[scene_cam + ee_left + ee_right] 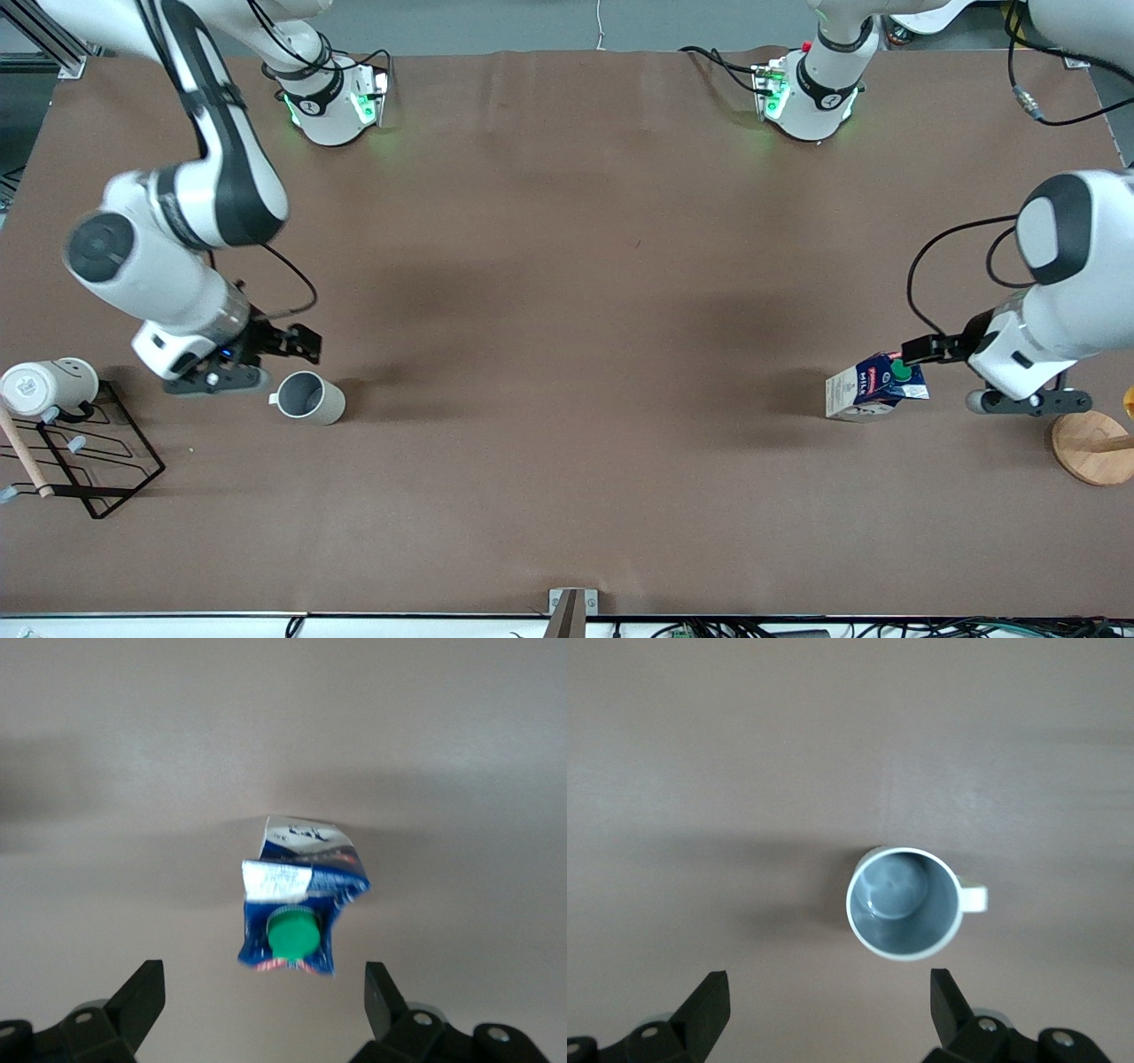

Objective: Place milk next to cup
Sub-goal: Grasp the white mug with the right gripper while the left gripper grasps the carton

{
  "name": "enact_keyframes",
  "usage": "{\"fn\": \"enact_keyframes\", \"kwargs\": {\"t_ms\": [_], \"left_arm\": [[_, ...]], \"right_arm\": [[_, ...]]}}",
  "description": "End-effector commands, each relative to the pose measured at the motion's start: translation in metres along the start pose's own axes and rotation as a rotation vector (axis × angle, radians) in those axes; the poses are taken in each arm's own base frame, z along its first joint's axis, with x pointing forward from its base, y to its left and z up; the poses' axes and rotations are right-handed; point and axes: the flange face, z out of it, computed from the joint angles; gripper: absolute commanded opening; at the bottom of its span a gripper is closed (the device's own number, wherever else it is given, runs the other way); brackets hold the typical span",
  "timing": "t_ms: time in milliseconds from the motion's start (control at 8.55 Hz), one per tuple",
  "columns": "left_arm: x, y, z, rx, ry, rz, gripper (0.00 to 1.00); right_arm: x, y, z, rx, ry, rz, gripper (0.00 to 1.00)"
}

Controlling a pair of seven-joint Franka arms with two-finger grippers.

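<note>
Item 1, smiley mug (pixel 49 386): lies on a black wire rack (pixel 84 456) at the table edge on the right arm's end. Not part of the task.

Item 2, right gripper (pixel 297 343): hangs just above the cup, fingers spread, holding nothing.

Item 3, cup (pixel 307 398): stands upright, empty, near the right arm's end of the table (pixel 567 310).

Item 4, milk (pixel 873 386): stands on the table near the left arm's end, well apart from the cup.

Item 5, left gripper (pixel 917 350): over the milk's green cap, fingers spread wide and empty.

Item 6, wooden disc (pixel 1094 447): at the table edge on the left arm's end.

Status: milk not yet grasped; pick-up, carry across the table and set-down beside the cup all remain.
</note>
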Motion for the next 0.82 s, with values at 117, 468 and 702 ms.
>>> {"fn": "enact_keyframes", "kwargs": {"t_ms": [117,468,702], "left_arm": [[0.007,0.001,0.03,-0.011,0.029,0.03,1.0],[0.01,0.006,0.052,-0.014,0.009,0.037,0.99],[0.01,0.011,0.063,-0.018,-0.005,0.042,0.97]], "right_arm": [[0.01,0.004,0.033,0.003,0.021,0.025,1.0],[0.012,0.005,0.064,0.004,0.034,0.027,1.0],[0.007,0.006,0.081,0.001,0.017,0.023,1.0]]}}
